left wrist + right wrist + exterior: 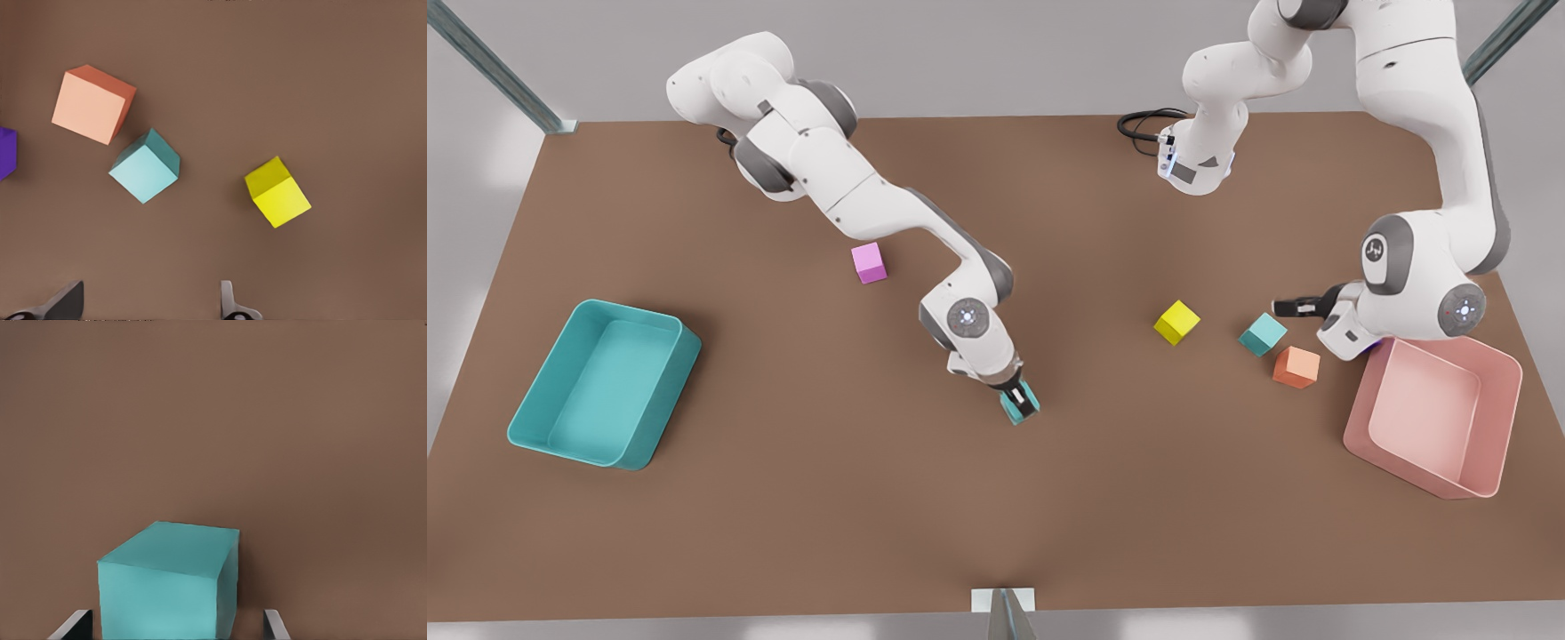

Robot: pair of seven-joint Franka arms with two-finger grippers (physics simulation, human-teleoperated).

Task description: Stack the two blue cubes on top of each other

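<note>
A: Two cubes logged?
B: First blue cube (167, 587), mid-desk, is straddled, unclamped, by the spread right gripper (1021, 400). Second blue cube (1263, 334), beside the orange cube (1296, 367), is faced by the open left gripper (148, 303). Centred closure is advised.

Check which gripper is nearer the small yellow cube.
Left. The left gripper hovers past the loose teal cube from the yellow cube; the right gripper straddles the other teal cube, farther off.

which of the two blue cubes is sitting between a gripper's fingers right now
The blue cube near the table's middle: the right gripper straddles it, fingers apart. The other blue cube lies free between the yellow cube and orange cube.
</note>
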